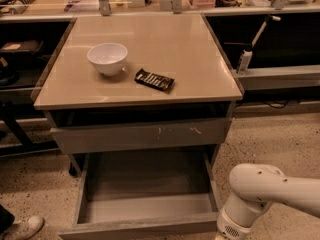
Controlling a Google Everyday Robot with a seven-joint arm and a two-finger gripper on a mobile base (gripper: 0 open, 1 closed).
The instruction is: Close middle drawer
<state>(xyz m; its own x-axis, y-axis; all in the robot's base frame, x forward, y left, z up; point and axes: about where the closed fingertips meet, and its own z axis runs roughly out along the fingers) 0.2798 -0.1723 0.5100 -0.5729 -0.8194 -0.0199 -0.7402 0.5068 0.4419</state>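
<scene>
middle drawer [145, 184]: pulled far out of the desk [200, 84], lying to the left of the hand [227, 231] and a little beyond it. front panel [140, 227]: long axis running left to right, right end just beside the hand. hand: low at the drawer's right front corner, on the end of the white arm [270, 189], mostly cut off by the lower edge; open or closed cannot be told. judged closing direction: forward from the hand, toward the desk, square to the panel's long axis. shift left along the panel before pushing; a push at the right end would likely skew the drawer on its runners. leave alone the scratched upper drawer [142, 134], above and beyond the hand.
</scene>
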